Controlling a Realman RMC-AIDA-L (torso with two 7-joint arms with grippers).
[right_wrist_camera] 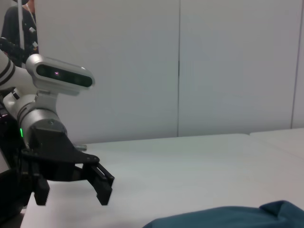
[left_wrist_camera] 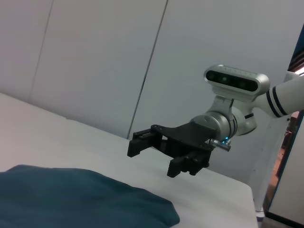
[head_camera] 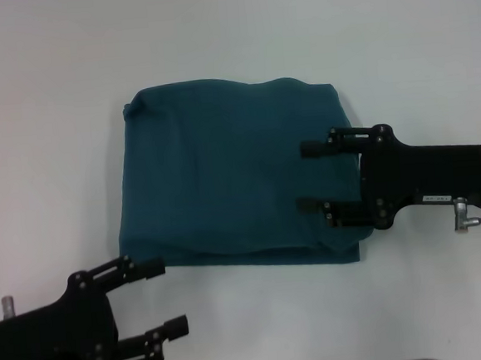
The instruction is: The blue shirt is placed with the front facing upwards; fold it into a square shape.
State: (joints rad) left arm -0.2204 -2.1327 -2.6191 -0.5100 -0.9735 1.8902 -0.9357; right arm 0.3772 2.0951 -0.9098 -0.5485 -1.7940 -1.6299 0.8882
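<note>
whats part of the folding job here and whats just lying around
Job:
- blue shirt, already folded to a rough square
- right gripper, open, over the shirt's right edge
- left gripper, open, off the shirt near its front-left corner

Lying about:
- nothing; only the white table

Right hand (left_wrist_camera: 159,156), fingers spread, hovers above the blue shirt (left_wrist_camera: 80,199).
</note>
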